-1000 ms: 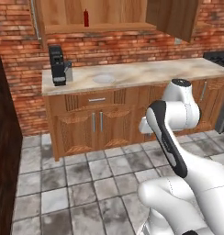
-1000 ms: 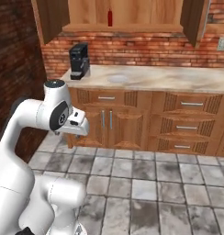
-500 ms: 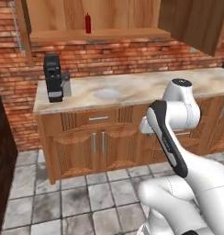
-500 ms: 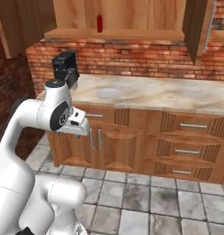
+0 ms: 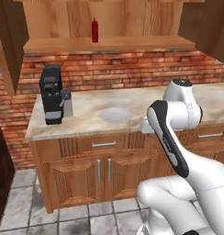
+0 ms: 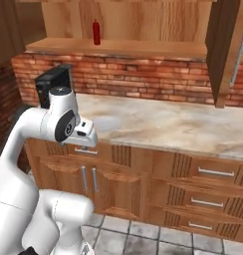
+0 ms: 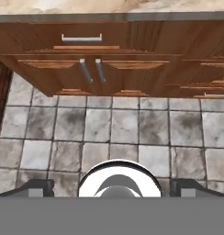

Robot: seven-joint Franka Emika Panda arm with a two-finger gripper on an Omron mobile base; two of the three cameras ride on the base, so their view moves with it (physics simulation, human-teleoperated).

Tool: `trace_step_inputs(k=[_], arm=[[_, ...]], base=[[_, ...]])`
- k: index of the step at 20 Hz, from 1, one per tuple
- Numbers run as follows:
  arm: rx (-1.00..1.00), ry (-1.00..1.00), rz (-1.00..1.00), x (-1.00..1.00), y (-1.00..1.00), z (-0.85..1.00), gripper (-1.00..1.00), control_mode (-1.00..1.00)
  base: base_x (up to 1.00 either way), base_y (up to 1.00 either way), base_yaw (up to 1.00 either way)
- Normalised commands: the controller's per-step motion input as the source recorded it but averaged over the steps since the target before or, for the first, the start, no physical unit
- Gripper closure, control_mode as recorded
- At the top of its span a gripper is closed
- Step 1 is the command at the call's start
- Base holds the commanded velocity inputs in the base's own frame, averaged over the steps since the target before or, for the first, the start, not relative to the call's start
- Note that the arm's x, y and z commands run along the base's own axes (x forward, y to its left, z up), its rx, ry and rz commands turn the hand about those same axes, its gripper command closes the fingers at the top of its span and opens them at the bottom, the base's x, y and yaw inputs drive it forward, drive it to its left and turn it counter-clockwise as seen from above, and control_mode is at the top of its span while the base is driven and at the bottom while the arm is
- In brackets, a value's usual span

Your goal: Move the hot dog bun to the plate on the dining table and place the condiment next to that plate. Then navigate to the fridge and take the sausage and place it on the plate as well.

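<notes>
- Left base view: a slim dark red squeeze bottle point(image 5: 94, 30) with a pointed cap stands upright on a wooden shelf point(image 5: 109, 44) above a red brick wall. Below runs a bench point(image 5: 132, 108) with a beige marbled stone top over ribbed wooden cabinet doors with metal bar handles. On the bench sit a boxy black coffee machine point(image 5: 53, 94) at the left and a plain white round plate point(image 5: 114, 115) near the middle. No writing can be read on any item. The white arm with dark joints rises at the lower right, well below the bottle.
- Right base view: the bottle point(image 6: 96, 33) stands on the shelf point(image 6: 123, 47), well above and apart from the arm; the coffee machine point(image 6: 53, 87) shows partly behind the arm's upper joint.
- Hand view: the hand point(image 7: 112, 188) points down at mottled grey floor tiles point(image 7: 123, 128) before the wooden cabinet doors point(image 7: 86, 69); its two dark fingertips point(image 7: 38, 187) stand wide apart, released, grasping nothing.
</notes>
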Motion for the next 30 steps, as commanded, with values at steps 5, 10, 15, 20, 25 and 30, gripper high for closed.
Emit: trace_step_inputs(k=[5,10,15,20,25,30], arm=[[0.00,0.00,0.00,0.00,0.00,0.00,-1.00,1.00],[0.00,0.00,0.00,0.00,0.00,0.00,-1.00,1.00],[0.00,0.00,0.00,0.00,0.00,0.00,-1.00,1.00],[-0.01,-0.41,0.00,-0.55,0.16,0.68,-1.00,-1.00],[-0.02,-0.62,0.00,-0.56,0.31,1.00,-1.00,-1.00],[0.00,-0.42,0.03,0.25,0.25,1.00,-1.00,-1.00]], base=[[1.00,-0.07,0.03],[0.83,0.00,0.00],[0.26,0.01,0.00],[0.00,0.00,0.00],[0.00,0.00,0.00],[0.00,0.00,0.00]])
